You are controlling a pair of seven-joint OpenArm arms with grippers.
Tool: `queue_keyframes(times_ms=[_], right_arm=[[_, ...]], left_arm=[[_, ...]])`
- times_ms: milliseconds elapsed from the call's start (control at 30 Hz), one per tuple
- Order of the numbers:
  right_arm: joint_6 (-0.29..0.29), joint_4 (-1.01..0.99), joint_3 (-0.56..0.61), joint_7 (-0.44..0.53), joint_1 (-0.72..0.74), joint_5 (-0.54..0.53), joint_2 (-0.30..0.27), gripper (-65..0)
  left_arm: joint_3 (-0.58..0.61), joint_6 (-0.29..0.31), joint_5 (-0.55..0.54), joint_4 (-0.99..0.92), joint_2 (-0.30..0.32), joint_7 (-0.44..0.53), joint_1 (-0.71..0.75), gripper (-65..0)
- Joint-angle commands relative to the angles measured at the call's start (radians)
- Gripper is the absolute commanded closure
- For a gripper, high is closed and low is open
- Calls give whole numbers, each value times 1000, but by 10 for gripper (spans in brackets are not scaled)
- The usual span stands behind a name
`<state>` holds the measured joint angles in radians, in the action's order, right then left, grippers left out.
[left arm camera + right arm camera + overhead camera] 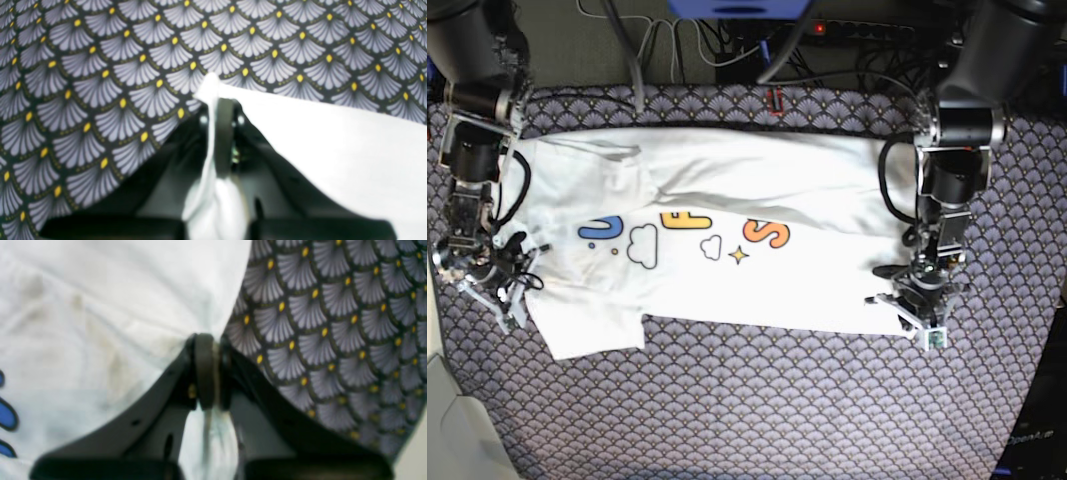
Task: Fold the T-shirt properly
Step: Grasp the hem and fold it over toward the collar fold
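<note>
The T-shirt (727,270) lies spread sideways on the patterned tablecloth, print up, showing blue, yellow and orange letters, clouds and a star. At its right lower corner my left gripper (891,298) is down on the cloth. Seen from the left wrist, the left gripper (218,101) is shut on a pinched white corner of the T-shirt (333,150). My right gripper (519,290) sits at the shirt's left lower edge. The right wrist view has the right gripper (208,340) shut on the edge of the T-shirt (100,306), with blue print at far left.
A dark tablecloth (757,400) with grey fan shapes and yellow dots covers the table. Cables and a power strip (827,30) run along the back edge. A pale surface (439,420) shows beyond the cloth's left edge.
</note>
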<state>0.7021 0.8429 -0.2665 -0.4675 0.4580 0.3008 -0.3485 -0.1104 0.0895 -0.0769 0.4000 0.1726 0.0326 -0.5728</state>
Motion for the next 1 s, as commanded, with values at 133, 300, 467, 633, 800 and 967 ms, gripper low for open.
queue_keyframes(times_ms=[133,300,467,633,800,967], right_arm=[[-4,151,-6,11,-37,-10,-19,0],[-4,206,-66,9,-72,-10,-4,0],[-4,284,-119,-21,-117,-10,-1,0],[-4,416,-119,-24,-210,-10,6,0],[-4,536,-132,-24,-301,-10,29,0],[-4,637,-164,-24,-384,-10,32,0]], left_arm=[[-2,-7,4,159,11,-72,30,-5],[-4,-7,4,356,11,-159,129,-5],[-42,-6,4,518,11,-247,202,-5],[-145,0,4,638,2,-326,254,-5],[-156,0,4,753,2,-395,316,-5],[-183,0,4,896,-2,-451,394,-5]])
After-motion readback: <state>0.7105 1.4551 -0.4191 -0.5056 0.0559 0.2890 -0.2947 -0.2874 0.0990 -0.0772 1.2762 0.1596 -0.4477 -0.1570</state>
